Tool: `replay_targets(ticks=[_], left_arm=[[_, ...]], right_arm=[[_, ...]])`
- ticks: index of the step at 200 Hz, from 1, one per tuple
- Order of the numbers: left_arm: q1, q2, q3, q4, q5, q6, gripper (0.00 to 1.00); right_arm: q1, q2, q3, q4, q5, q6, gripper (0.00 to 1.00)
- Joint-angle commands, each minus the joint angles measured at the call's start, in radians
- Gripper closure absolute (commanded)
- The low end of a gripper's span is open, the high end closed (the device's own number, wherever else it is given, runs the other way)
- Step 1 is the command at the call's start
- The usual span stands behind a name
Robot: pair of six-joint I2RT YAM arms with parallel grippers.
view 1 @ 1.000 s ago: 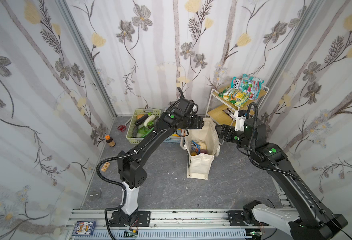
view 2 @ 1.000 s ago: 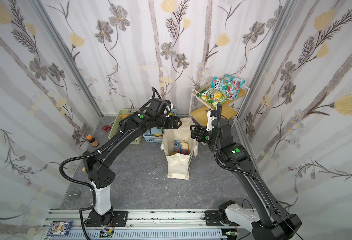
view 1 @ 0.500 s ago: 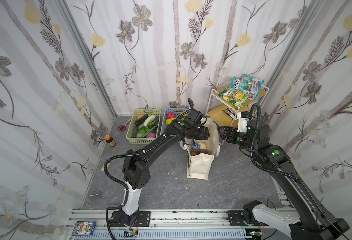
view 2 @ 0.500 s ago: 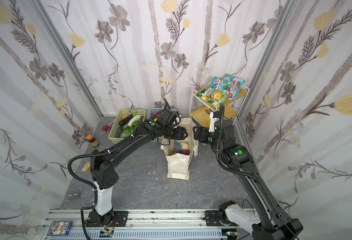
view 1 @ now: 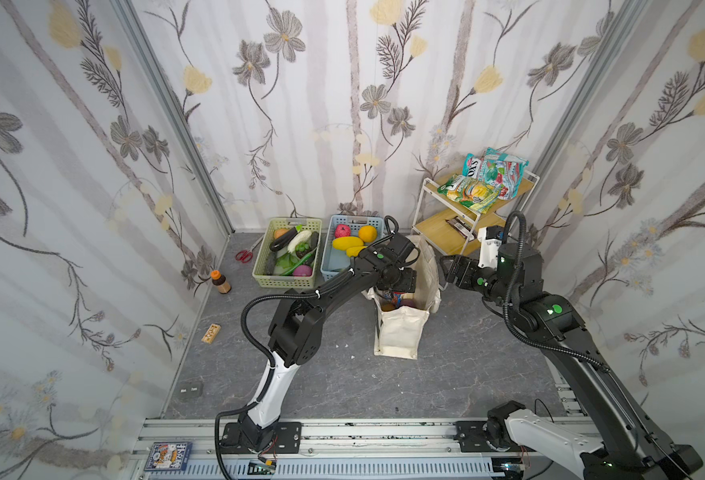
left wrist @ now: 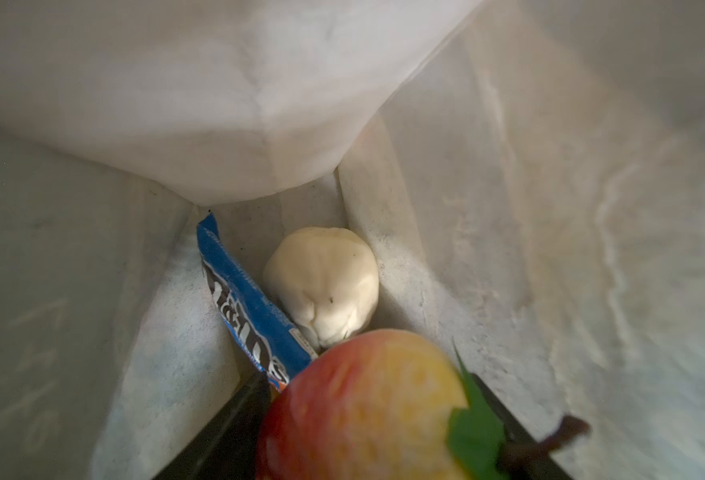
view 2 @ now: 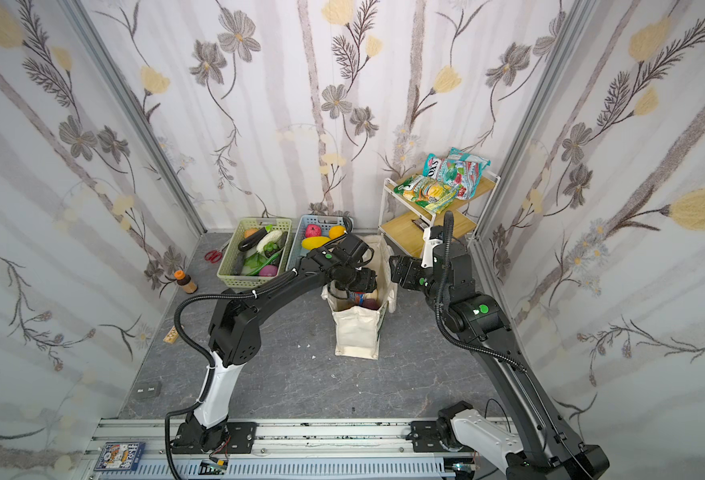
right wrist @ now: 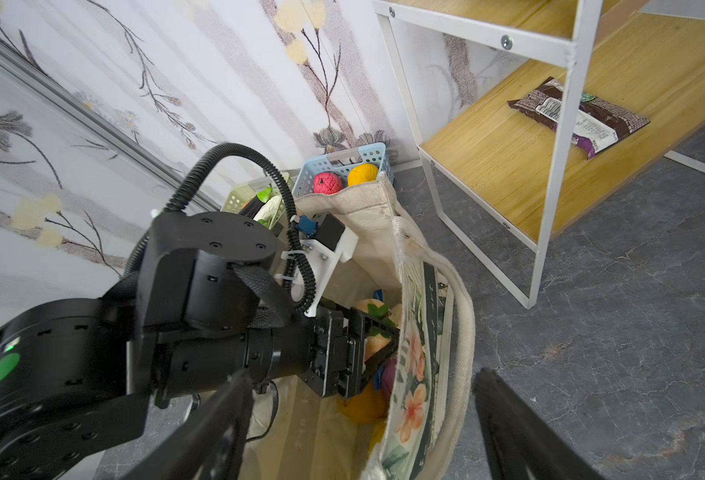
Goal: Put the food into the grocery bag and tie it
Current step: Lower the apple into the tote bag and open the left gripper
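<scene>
A red-and-yellow toy apple (left wrist: 363,407) sits pinched in the left gripper (right wrist: 377,341), down inside the cream canvas tote (view 1: 400,336), above a blue candy packet (left wrist: 251,299) and a cream toy vegetable (left wrist: 325,278). The right gripper (view 1: 449,272) hangs spread and empty just beside the tote's rim.

A: Bag mouth?
B: Taken: left gripper (right wrist: 390,338), red-yellow fruit (left wrist: 363,407) in its jaws, fills the grocery bag (view 1: 398,336) opening. Inside, a wall fold sags over the blue packet (left wrist: 246,303) and cream fruit (left wrist: 325,278).
A: Round the bag?
B: Just right: right gripper (view 1: 446,272), jaws apart. Far right, the rack (right wrist: 552,199) leg; far left, the blue basket (view 1: 336,266). Near side: bare worktop (view 1: 458,374), open.
</scene>
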Motion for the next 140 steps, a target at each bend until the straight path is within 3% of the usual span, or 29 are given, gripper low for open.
replay_targets(ticks=[1,78,140], left_arm=[[-0.005,0.025,0.012,-0.019,-0.035,0.015,0.29],[-0.012,0.095,0.012,-0.047,-0.067,0.026,0.25],[-0.014,0.097,0.026,-0.071,-0.072,0.018,0.11]], right_arm=[[-0.002,0.001,-0.001,0.008,-0.006,-0.008,0.17],[-0.009,0.002,0.005,0.008,-0.015,-0.009,0.17],[-0.013,0.0,0.015,0.01,-0.023,-0.013,0.17]])
